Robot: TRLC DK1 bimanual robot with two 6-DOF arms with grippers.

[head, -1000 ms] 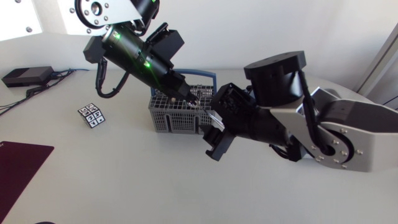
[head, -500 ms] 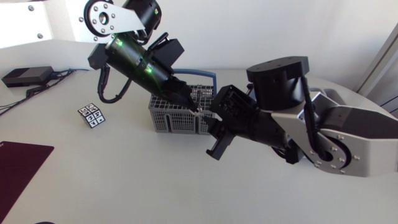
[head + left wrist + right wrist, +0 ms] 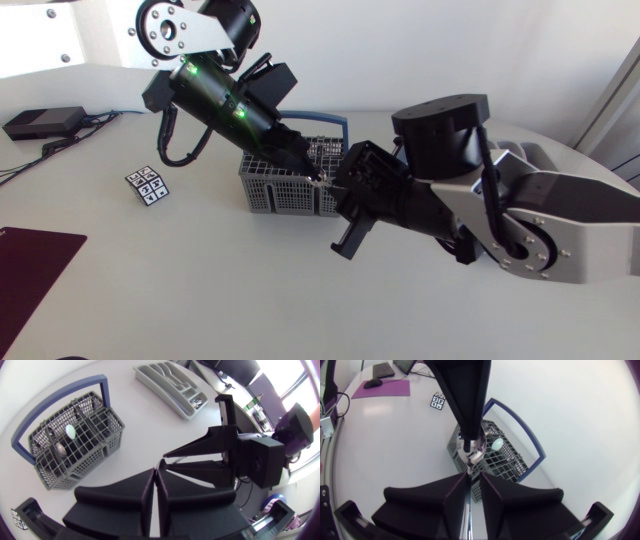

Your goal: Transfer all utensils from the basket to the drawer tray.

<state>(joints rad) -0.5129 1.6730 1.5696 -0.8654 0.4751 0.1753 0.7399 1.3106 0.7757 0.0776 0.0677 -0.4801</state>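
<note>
Spoon (image 3: 474, 451) hangs over the basket (image 3: 262, 190), at its three o'clock end. Its bowl is pinched in the left arm's (image 3: 225, 100) jaws, and its handle runs between the right arm's (image 3: 440, 200) narrow jaws; I cannot tell whether those grip it. This looks like a handover toward the drawer tray (image 3: 160, 382) beyond the basket.

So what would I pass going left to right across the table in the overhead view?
dark red mat → black-and-white patterned cube → grey wire basket → light grey drawer tray
</note>
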